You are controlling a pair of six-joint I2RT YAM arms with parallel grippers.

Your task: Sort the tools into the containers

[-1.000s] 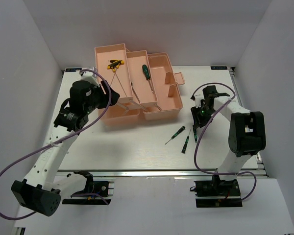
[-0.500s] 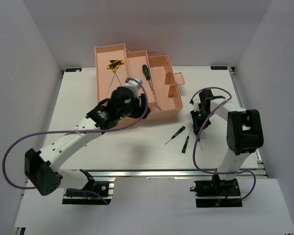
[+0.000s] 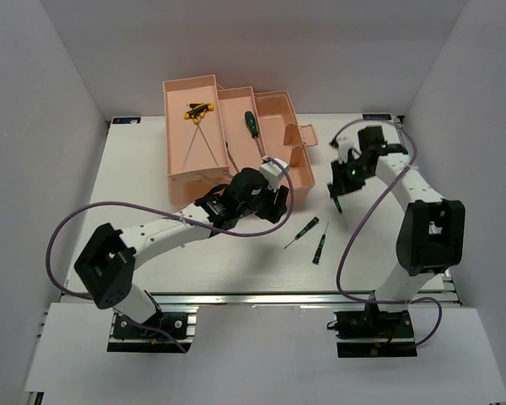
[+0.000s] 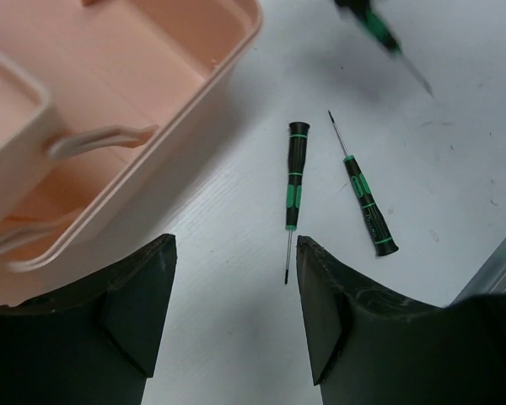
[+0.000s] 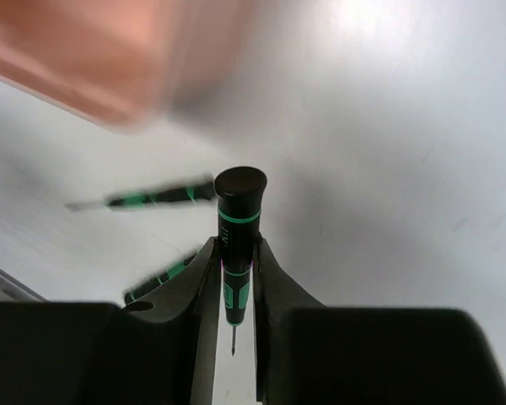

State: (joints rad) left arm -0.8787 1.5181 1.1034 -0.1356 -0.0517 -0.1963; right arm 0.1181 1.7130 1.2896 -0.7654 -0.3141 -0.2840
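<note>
A: Starting at the near edge, what is hidden or hard to read?

B: The left arm (image 3: 169,229) reaches across the desk (image 3: 236,266), and its wrist covers part of the front wall of the toolbox (image 3: 278,173). In the right wrist view only the held screwdriver (image 5: 239,236) is sharp. Everything behind it is smeared, and the toolbox is just a pink blur. In the left wrist view that same tool is blurred and cut off at the top edge.

A: And the jaws?

B: The left jaws stand apart with nothing between them, and their dark fingers (image 4: 143,312) frame bare desk. The right jaws are clamped on the held screwdriver's handle, up off the desk to the right of the toolbox. Its cap faces the wrist camera.

A: How does the tool look?

B: It is slim, with a black handle, green bands, a flat round cap and a thin metal tip. Two like it lie on the desk before the toolbox's right corner, near each other but apart. The first loose screwdriver (image 4: 293,173) is closer to the box, and the second loose screwdriver (image 4: 367,202) is closer to the desk's edge.

A: The containers?

B: The toolbox is salmon-pink and opened into stepped trays. The middle tray (image 3: 232,110) holds the large green-handled screwdriver (image 3: 250,124). The far left tray (image 3: 190,83) holds the yellow-and-black-handled rods (image 3: 198,110), their thin shafts running toward the near side.
</note>
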